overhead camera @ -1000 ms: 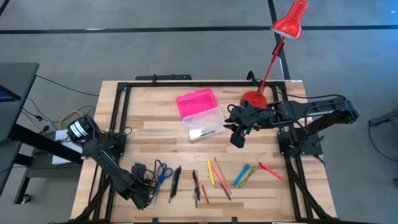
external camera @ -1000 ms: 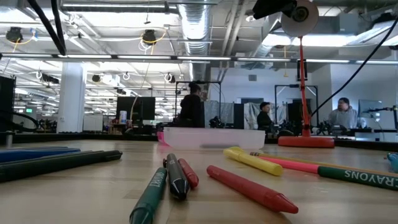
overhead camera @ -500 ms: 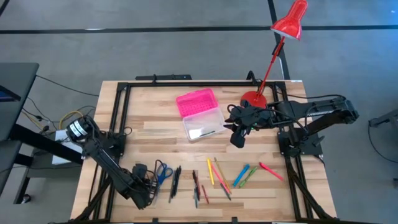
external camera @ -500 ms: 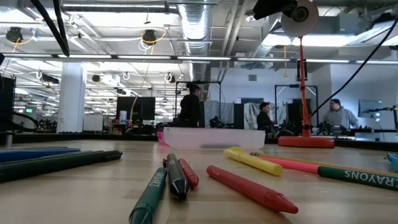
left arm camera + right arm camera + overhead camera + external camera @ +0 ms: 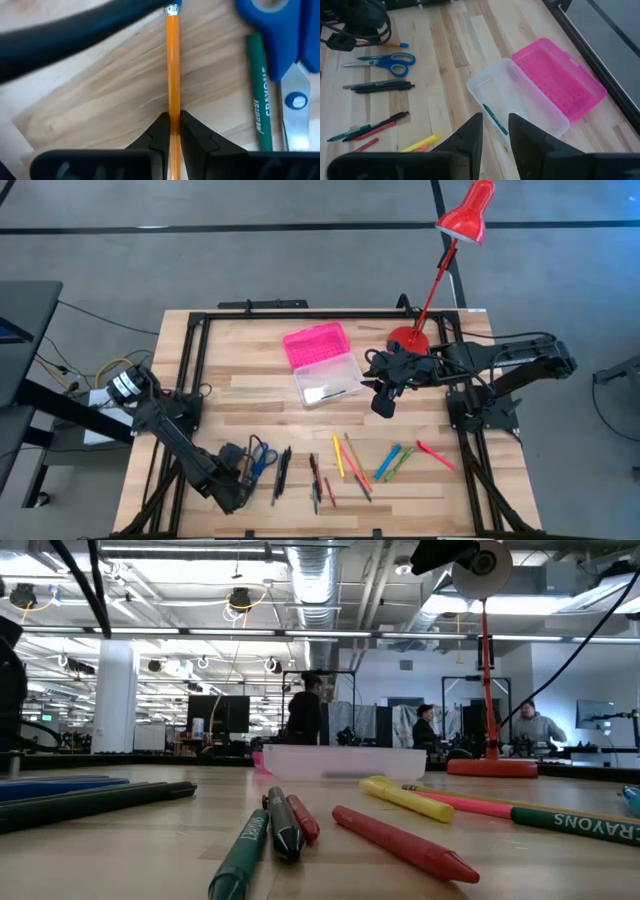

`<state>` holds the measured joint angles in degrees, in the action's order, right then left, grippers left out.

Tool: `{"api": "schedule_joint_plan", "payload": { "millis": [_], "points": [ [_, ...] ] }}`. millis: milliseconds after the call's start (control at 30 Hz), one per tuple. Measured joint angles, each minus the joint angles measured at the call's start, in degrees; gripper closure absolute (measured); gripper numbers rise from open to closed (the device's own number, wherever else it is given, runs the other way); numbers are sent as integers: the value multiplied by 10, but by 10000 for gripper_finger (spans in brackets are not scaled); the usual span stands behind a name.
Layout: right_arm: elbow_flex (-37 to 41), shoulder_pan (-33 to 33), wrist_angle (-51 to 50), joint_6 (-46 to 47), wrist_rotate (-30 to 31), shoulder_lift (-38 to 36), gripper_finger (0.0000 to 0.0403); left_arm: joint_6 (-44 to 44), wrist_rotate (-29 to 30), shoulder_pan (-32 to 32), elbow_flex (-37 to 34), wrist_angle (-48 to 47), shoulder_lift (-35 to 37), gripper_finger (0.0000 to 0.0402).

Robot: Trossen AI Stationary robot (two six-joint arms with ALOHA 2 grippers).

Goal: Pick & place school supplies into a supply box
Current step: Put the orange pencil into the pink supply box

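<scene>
Lower left of the high view: left gripper (image 5: 171, 131) clamped on an orange pencil (image 5: 173, 65) beside the scissors (image 5: 285, 45). Centre: right gripper (image 5: 495, 131), jaws apart, beside the open supply box (image 5: 322, 366).

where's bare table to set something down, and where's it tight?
Free: the wooden table left of the clear box with pink lid, and the strip between that box and the pens. Crowded: the near edge, from the blue-handled scissors to the red marker, and around the left gripper on the orange pencil.
</scene>
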<state>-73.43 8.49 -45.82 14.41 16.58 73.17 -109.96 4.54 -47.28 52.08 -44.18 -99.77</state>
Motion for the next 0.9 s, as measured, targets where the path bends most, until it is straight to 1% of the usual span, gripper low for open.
{"api": "schedule_joint_plan", "payload": {
  "millis": [267,467,600,700,767,900],
  "points": [
    [0,0,0,1,0,0,316,150,-36,57,-1,-24,0,376],
    [0,0,0,22,-1,0,316,285,-73,115,-2,-39,0,395],
    [0,6,0,34,-2,0,316,342,-84,140,-2,-46,-1,395],
    [0,13,-1,36,-2,0,316,356,-84,148,-3,-51,1,397],
    [0,18,-2,36,-2,0,316,359,-73,149,-4,-55,5,399],
    [0,27,-3,36,-2,0,316,353,-11,150,-9,-83,27,400]
  ]
}}
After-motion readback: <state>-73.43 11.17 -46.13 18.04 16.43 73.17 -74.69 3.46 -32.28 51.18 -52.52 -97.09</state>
